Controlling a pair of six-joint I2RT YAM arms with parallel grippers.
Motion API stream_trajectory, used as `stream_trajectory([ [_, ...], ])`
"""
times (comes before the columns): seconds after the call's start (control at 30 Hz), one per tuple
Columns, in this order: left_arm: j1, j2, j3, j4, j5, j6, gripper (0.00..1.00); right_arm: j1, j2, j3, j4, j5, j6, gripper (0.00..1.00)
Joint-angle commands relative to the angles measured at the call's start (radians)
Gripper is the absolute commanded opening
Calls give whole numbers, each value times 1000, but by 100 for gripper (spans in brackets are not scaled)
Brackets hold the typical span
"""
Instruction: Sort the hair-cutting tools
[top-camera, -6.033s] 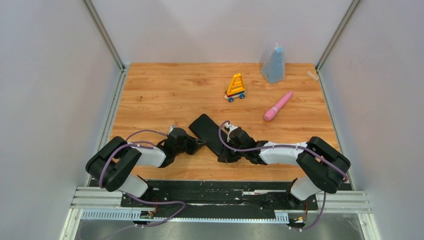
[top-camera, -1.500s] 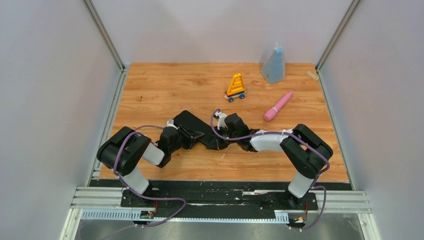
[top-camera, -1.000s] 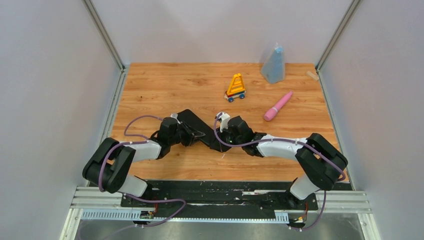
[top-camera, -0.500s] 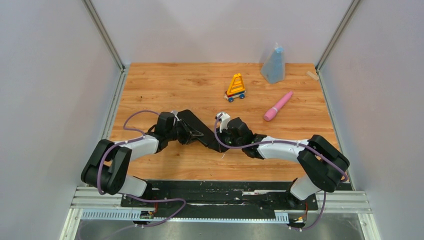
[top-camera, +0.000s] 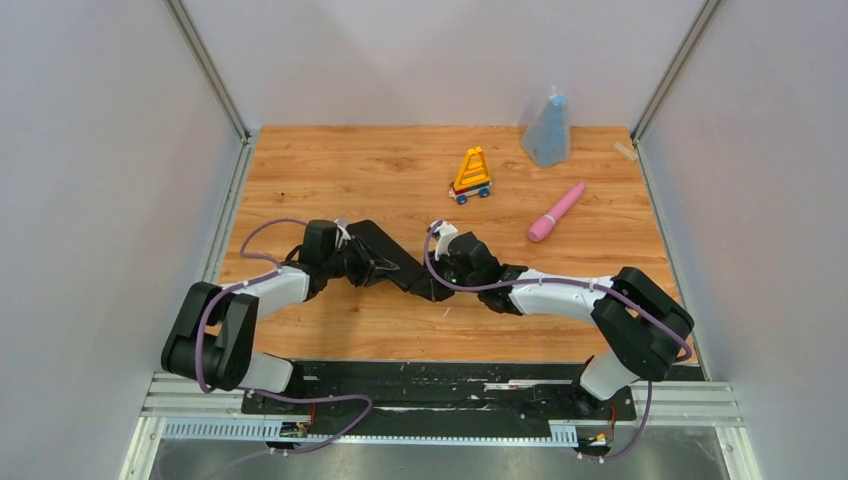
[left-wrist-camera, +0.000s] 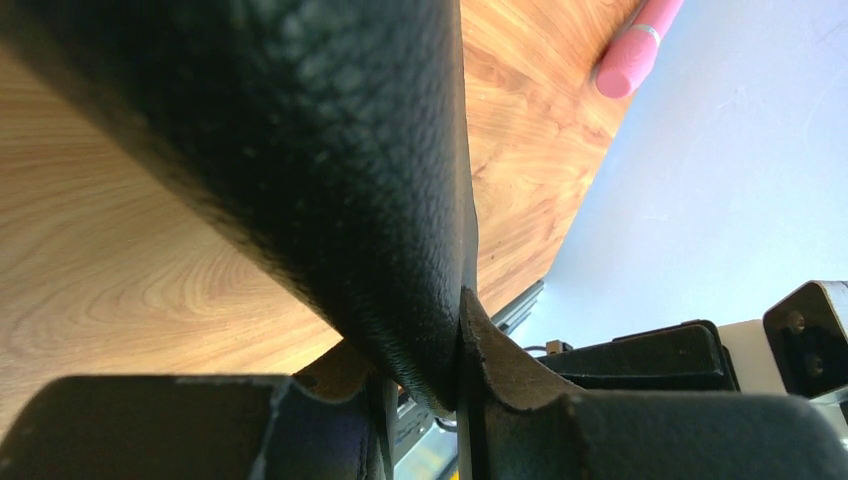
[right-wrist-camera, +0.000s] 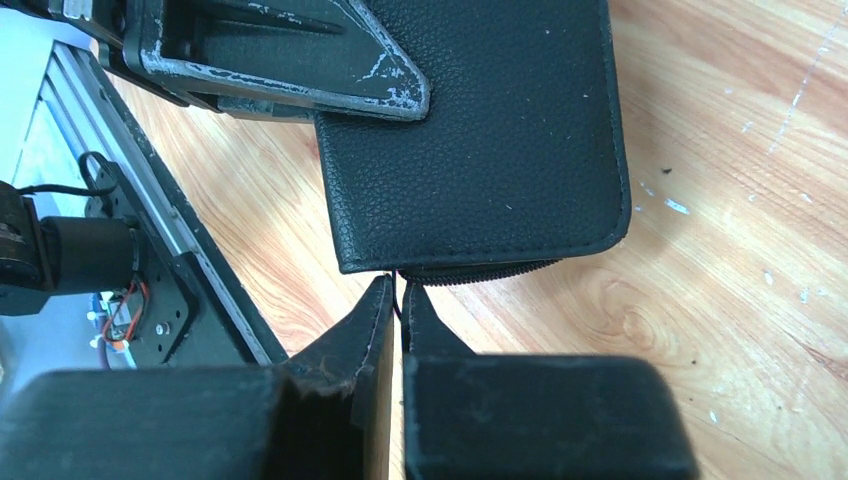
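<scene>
1. Black, grained, leather-like material covers the zipped case (right-wrist-camera: 480, 150), which is held above the wooden worktop (right-wrist-camera: 720, 300).
2. One edge of the case is clamped between the left jaws.
3. The right jaws are pressed together, their tips set against the zip edge directly ahead.
4. The hair-cutting tools are hidden from every view.

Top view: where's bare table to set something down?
Free: far-left table, between the left rail and the toy; the strip nearer than the black case, between left arm and right arm. Crowded: the middle, where both arms meet the case; far right, with pink wand and blue bag.
</scene>
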Motion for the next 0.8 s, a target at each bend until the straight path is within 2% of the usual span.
stream_trajectory([
  [0.0, 165, -51, 3, -109, -118, 207, 9, -80, 19, -74, -417, 263, -13, 0],
  [0.13, 199, -29, 30, -126, -80, 233, 11, -83, 11, -75, -427, 251, 4, 0],
  [0.2, 202, -14, 42, -120, -54, 240, 17, -79, 4, -70, -407, 219, -4, 0],
  [0.27, 201, -4, 38, -87, -15, 230, 34, -64, -1, -57, -378, 151, -6, 0],
  [0.37, 195, -11, 15, -29, 22, 209, 52, -42, 18, -4, -352, 110, -2, 0],
  [0.43, 194, -27, 1, -30, 24, 207, 69, -36, 41, 35, -341, 95, 7, 0],
  [0.47, 194, -41, -11, -29, 24, 205, 81, -36, 54, 55, -337, 89, 14, 0],
  [0.53, 189, -71, -41, -26, 19, 189, 92, -35, 74, 86, -333, 79, 25, 0],
  [0.67, 111, -139, -87, -20, -27, 143, 96, -23, 101, 127, -310, 48, 44, 0],
  [0.77, -16, -165, -110, -9, -87, 82, 96, -9, 120, 156, -294, 16, 55, 0],
])
